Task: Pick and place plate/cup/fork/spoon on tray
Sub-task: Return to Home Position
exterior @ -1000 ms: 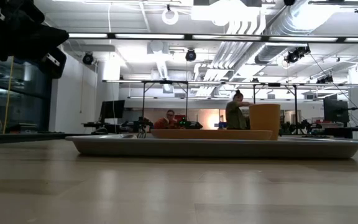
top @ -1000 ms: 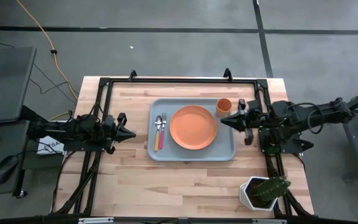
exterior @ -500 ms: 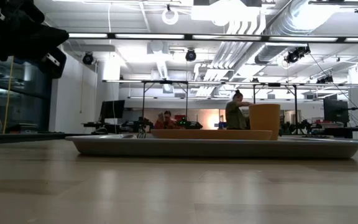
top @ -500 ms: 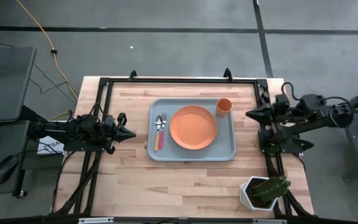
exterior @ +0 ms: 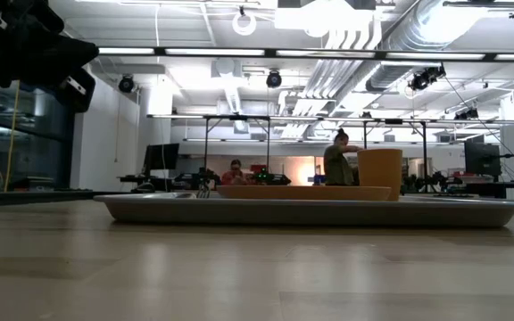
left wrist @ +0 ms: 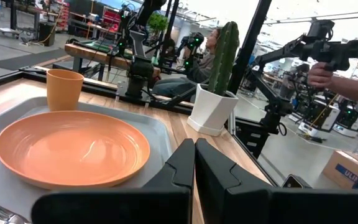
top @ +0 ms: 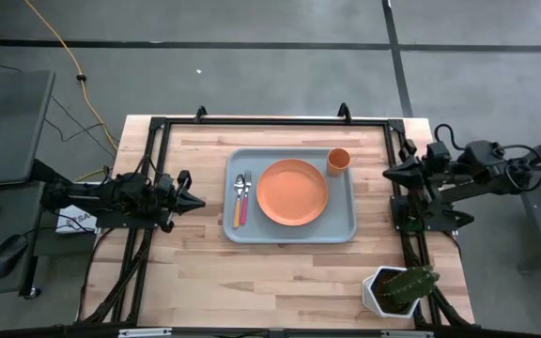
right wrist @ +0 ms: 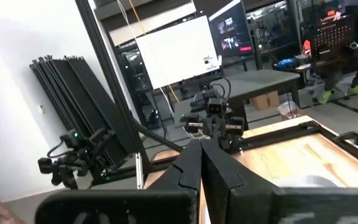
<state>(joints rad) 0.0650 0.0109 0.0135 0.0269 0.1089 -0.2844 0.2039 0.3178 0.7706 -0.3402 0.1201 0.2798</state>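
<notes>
Orange and round, the shallow plate (top: 292, 192) sits mid-tray (top: 232, 225), tumbler-shaped cup (top: 338, 161) at one corner, slim fork (top: 245, 199) and spoon (top: 238, 200) alongside. Above the wooden counter (top: 280, 272), left hand (top: 198, 201) and right hand (top: 390, 174) are pinched closed, empty.

Tray (top: 290, 233) seen at frame centre on wooden counter (top: 280, 277). Plate (top: 292, 192) set mid-tray; fork (top: 245, 197) and spoon (top: 238, 199) laid side by side at tray's left end; cup (top: 338, 161) stood at tray's upper right corner. Left pincer (top: 196, 201) shut, held left of tray. Right pincer (top: 390, 174) shut, held right of tray. Potted plant (top: 399, 290) at lower right.
</notes>
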